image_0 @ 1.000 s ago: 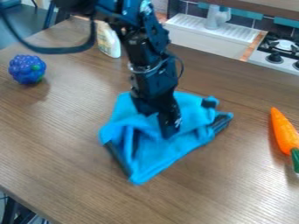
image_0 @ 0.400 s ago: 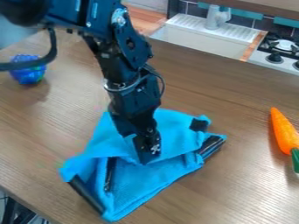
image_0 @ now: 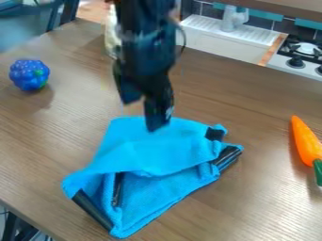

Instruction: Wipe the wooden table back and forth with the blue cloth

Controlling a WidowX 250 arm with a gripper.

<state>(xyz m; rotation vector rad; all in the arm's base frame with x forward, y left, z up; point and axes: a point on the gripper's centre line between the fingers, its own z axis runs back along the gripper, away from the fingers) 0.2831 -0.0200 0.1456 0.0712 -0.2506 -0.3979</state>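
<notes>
Gripper (image_0: 144, 107) parted, its two fingers well apart with nothing between them, above the far part of the cloth (image_0: 151, 153); whether a fingertip touches it, I cannot tell. The cloth lies folded and rumpled on the table (image_0: 252, 207), one dark-edged corner near the lower-left edge. Blue berries (image_0: 28, 75) sit near the left edge, a carrot (image_0: 305, 141) well right of the cloth. The arm partly hides a bottle (image_0: 111, 37) near the far edge. Beyond that edge are a sink (image_0: 217, 43) with a faucet (image_0: 233, 19) and a stove (image_0: 301, 52).
</notes>
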